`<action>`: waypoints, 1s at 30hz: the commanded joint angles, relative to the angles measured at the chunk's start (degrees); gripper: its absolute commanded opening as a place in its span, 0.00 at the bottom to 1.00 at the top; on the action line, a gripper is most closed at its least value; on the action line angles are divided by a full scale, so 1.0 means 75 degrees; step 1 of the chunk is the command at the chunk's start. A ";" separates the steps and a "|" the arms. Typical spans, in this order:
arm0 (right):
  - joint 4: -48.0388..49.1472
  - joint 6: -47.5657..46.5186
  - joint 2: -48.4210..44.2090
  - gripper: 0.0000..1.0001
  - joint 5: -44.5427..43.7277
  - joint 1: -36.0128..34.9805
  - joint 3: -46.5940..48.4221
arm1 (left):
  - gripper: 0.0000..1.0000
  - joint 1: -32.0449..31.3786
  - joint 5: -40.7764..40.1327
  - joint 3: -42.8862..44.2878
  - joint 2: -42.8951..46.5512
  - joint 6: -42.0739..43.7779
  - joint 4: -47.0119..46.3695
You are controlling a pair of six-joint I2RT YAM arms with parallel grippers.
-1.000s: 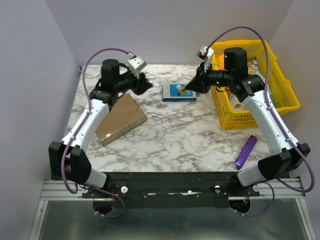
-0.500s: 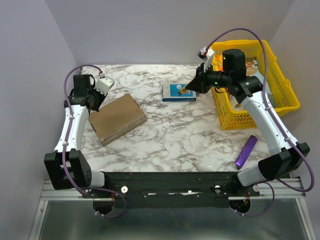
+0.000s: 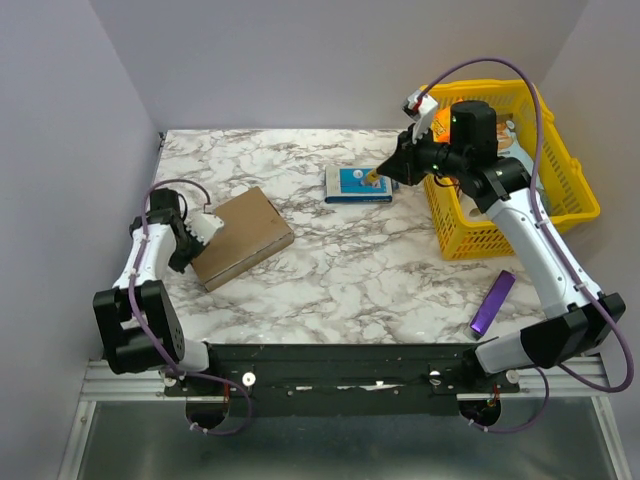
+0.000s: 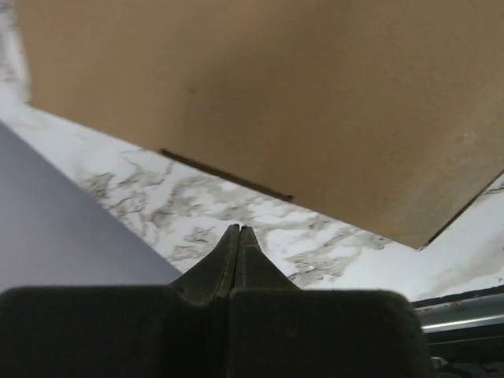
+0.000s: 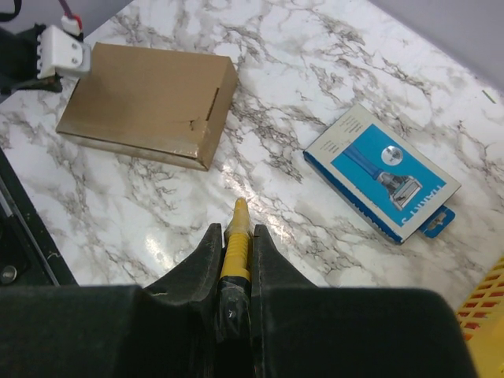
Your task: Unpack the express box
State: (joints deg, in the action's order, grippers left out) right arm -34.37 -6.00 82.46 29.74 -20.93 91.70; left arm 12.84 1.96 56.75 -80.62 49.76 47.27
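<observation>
Marble tabletop [image 3: 340,270] w/ express box [image 3: 240,238], lilac walls [image 3: 330,60] — L claw [image 4: 239,231] clenched empty, R claw [image 5: 235,230] grasping yellow tool [image 5: 235,260].

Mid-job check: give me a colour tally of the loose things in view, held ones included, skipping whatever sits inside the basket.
Brown: 1, flat brown cardboard express box
Blue: 1, flat blue razor pack
Yellow: 2, yellow plastic basket; slim yellow tool in the right claw
Purple: 1, slim purple bar
Total: 5

One each: express box [image 3: 242,238], blue box [image 3: 358,184], basket [image 3: 470,238] (yellow), purple bar [image 3: 493,302], yellow-handled tool [image 5: 236,240].
</observation>
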 commanded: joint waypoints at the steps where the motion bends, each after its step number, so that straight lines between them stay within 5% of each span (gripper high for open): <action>1: 0.0259 0.0050 -0.0049 0.00 -0.0543 -0.0010 0.0101 | 0.00 -0.0317 0.0710 -0.0687 0.0015 0.0700 -0.0208; 5: 0.0247 0.0097 -0.0014 0.01 -0.0402 0.0001 0.0066 | 0.00 -0.1136 0.1519 -0.1109 0.0447 0.0925 -0.0395; 10: 0.0317 0.0027 0.0045 0.01 -0.0602 -0.0010 -0.0028 | 0.00 -0.3689 0.1649 -0.1357 0.0801 0.0493 -0.1226; 13: 0.0340 0.0084 0.0138 0.00 -0.0449 -0.0010 0.0007 | 0.00 -0.4696 0.2325 -0.0515 0.0427 0.0338 -0.0612; 15: 0.0352 0.0085 0.0139 0.01 -0.0449 -0.0010 -0.0004 | 0.03 -0.4945 0.3695 0.0372 0.0332 0.0804 0.0302; 18: 0.0387 0.0085 0.0057 0.00 -0.0647 -0.0010 -0.0086 | 0.06 -0.4982 0.4112 0.1103 0.0320 -0.0218 0.0591; 22: 0.0399 -0.0020 -0.0095 0.00 -0.0836 -0.0010 -0.0261 | 0.37 -0.4526 0.2930 0.2238 -0.0345 -0.2563 -0.1199; 30: 0.0399 -0.0067 -0.0330 0.00 -0.0673 -0.0010 -0.0660 | 0.53 -0.2980 0.1205 0.3905 -0.2222 -0.6175 -0.2282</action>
State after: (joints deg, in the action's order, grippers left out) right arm -32.62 -6.04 82.28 25.06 -20.93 87.99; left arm -15.09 19.16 82.19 -91.77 20.95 34.44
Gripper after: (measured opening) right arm 0.188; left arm 0.510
